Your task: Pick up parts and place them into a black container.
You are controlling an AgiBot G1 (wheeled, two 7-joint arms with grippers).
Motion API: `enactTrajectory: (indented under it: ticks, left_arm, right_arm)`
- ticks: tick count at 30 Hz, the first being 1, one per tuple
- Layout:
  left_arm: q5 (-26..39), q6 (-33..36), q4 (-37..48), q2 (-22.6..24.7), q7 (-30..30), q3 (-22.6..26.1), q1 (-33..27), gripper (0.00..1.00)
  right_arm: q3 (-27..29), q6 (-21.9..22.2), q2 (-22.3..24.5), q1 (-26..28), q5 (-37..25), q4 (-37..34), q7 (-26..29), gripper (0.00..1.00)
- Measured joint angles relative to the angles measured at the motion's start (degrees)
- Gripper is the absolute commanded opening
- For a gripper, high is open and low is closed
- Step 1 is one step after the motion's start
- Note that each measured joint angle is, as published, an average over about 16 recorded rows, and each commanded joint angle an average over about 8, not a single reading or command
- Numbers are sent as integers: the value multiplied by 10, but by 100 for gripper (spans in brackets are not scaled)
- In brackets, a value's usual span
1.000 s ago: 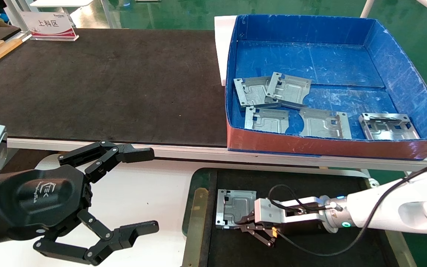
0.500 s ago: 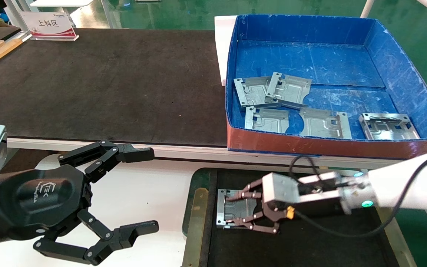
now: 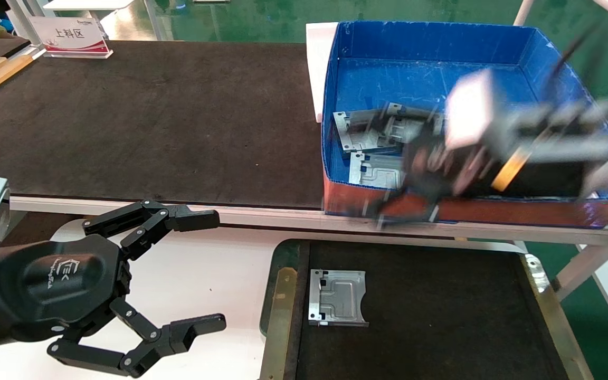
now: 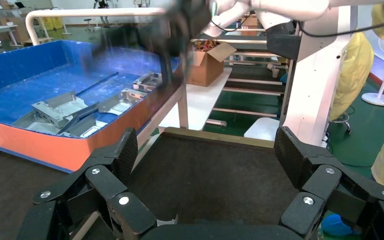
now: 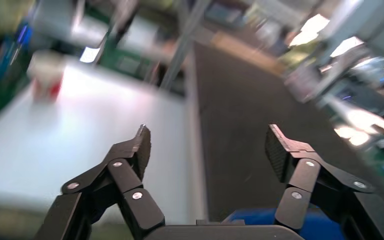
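One silver-grey part [image 3: 337, 298] lies flat on the floor of the black container [image 3: 441, 316], near its left end, with nothing touching it. My right gripper [image 3: 404, 195] is motion-blurred above the front wall of the blue box, well clear of that part. In the right wrist view the right gripper [image 5: 208, 144] is open and empty. More parts [image 3: 367, 131] lie in the blue box, some hidden behind the right arm. My left gripper [image 3: 217, 269] hangs open and empty at the lower left, beside the container.
The blue box [image 3: 430, 42] with a red-brown front stands at the back right on the long black mat [image 3: 151, 116]. In the left wrist view the parts [image 4: 55, 107] in the blue box [image 4: 25, 70] show beyond the left gripper [image 4: 206, 150]. A white sign [image 3: 69, 34] stands far left.
My right gripper opened and let go of the part in the black container, then rose and swung back over the blue box. The part stayed put. The left arm has not moved.
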Motion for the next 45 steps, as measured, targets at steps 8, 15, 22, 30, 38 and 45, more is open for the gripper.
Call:
enactTrajectory:
  ticks: [8,15,22,30,38,45]
  left_arm:
    - [0,0,0,0,0,0,0,100]
    - [0,0,0,0,0,0,0,100]
    - [0,0,0,0,0,0,0,100]
    - [0,0,0,0,0,0,0,100]
    - [0,0,0,0,0,0,0,100]
    - [0,0,0,0,0,0,0,100]
  right_arm:
    - [8,2,24,12,50,35,44,100]
    - [21,6,31,-7,48,53,55,100]
    - [49,11,47,-44,50,96,84,100]
    - [89,19,70,-95,54,157,126,100]
    - [128,27,93,-146,58,217,167,100]
    - [162,34,113,-191,62,271,204,100]
